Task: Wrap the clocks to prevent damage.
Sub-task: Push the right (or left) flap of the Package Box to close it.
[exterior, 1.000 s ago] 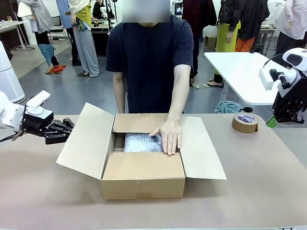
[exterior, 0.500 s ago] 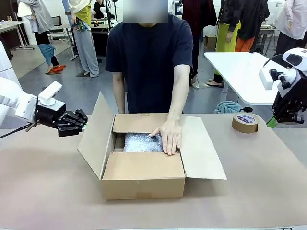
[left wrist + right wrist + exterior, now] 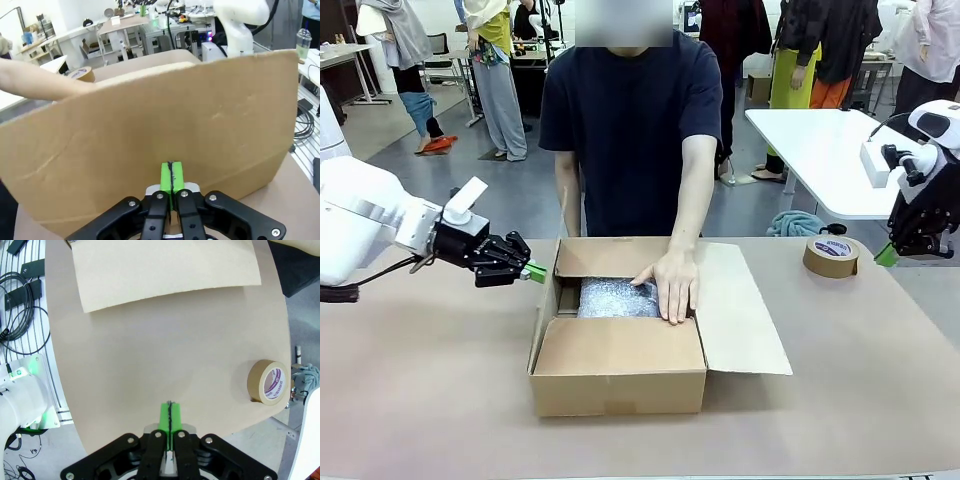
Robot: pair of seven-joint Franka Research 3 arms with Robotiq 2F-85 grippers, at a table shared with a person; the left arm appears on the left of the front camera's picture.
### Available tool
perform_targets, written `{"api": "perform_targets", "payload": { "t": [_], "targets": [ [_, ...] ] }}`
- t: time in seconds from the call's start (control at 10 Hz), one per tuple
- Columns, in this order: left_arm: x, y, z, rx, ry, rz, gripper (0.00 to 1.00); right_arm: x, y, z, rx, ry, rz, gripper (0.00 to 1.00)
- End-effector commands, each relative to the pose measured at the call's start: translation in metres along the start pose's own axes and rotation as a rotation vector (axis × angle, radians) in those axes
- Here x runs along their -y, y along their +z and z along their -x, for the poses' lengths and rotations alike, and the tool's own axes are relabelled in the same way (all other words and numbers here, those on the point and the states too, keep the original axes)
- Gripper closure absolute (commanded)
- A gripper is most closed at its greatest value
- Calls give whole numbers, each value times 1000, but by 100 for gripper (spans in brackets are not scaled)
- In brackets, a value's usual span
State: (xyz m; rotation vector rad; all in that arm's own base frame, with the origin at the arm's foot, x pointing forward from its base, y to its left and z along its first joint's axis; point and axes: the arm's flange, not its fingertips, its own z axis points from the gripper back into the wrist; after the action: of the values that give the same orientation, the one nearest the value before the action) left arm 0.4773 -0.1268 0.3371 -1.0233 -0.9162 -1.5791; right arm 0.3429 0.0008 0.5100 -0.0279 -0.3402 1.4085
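The left gripper (image 3: 534, 271), its green pads pressed together on nothing, has been driven against the left flap (image 3: 544, 305) of the cardboard box (image 3: 620, 378), which has been raised from splayed to almost upright. Inside, the bubble-wrapped bundle (image 3: 608, 298), presumably a clock, is held down by the person's hand (image 3: 672, 285), so closing is judged begun. The right gripper (image 3: 170, 412), likewise shut and empty, is parked above the table near the tape roll (image 3: 270, 382).

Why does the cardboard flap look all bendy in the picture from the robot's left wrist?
Left wrist view: the wide-angle lens bows the left flap into a curve. Right wrist view: the same bending shows on the right flap and along the edge of the table. Front view: the edges of the box look straight, with even light and soft shadows.
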Motion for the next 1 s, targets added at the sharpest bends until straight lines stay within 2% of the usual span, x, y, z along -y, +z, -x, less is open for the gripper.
{"api": "perform_targets", "payload": {
  "t": [0.0,0.4,0.9],
  "targets": [
    [-18,-11,2,-8,37,-50,100,0,-2,-1,10,-14,-6,99],
    [-21,-22,12,-10,112,-148,100,0,-2,-1,10,-14,-6,99],
    [-1,-46,19,-21,114,-50,100,0,-2,-1,10,-14,-6,99]
  ]
}}
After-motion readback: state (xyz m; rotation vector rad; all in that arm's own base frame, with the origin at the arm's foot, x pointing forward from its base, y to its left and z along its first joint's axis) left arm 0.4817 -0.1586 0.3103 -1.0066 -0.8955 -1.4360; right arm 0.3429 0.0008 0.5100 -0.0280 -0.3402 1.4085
